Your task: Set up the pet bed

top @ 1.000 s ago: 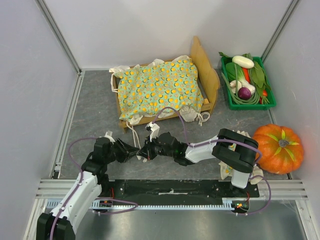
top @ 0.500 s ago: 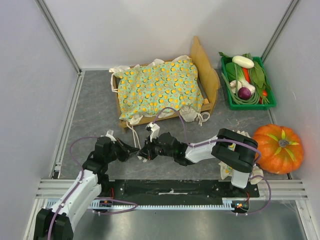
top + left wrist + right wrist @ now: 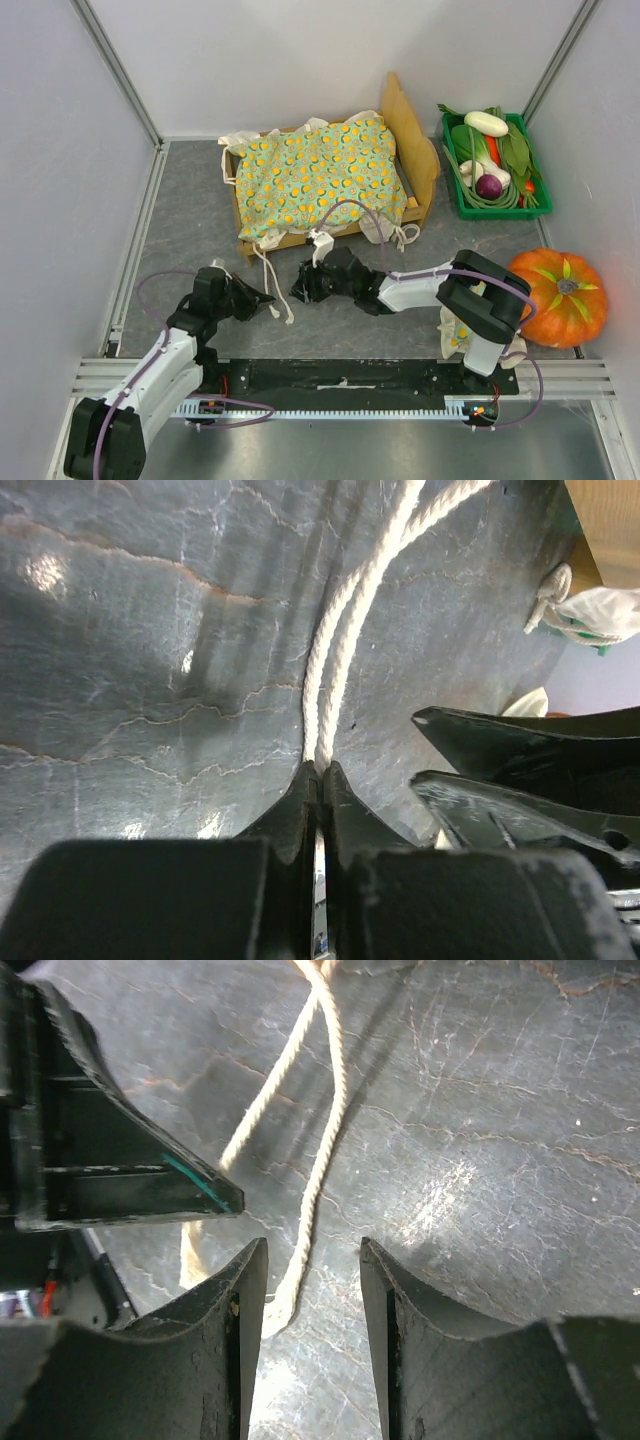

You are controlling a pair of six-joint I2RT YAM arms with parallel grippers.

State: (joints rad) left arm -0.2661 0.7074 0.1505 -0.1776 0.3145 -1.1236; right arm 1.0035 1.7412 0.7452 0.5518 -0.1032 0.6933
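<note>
Left gripper (image 3: pixel 318 770): clamped tight on one strand of white cord (image 3: pixel 330 670); right gripper (image 3: pixel 312 1248): jaws apart, empty, cord lying loose beneath. Step in hand, judged: managing the tie cord of the blanket (image 3: pixel 320 175); next move calls for a steady pull that leaves the blanket on the pet bed (image 3: pixel 412 150), mid-table at rear. Count: one bed; one blanket; one pumpkin (image 3: pixel 553 297); one vegetable crate (image 3: pixel 500 213).

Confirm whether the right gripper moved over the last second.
Yes. The right gripper shifted rightward and up the view, closer to the pet bed.
</note>
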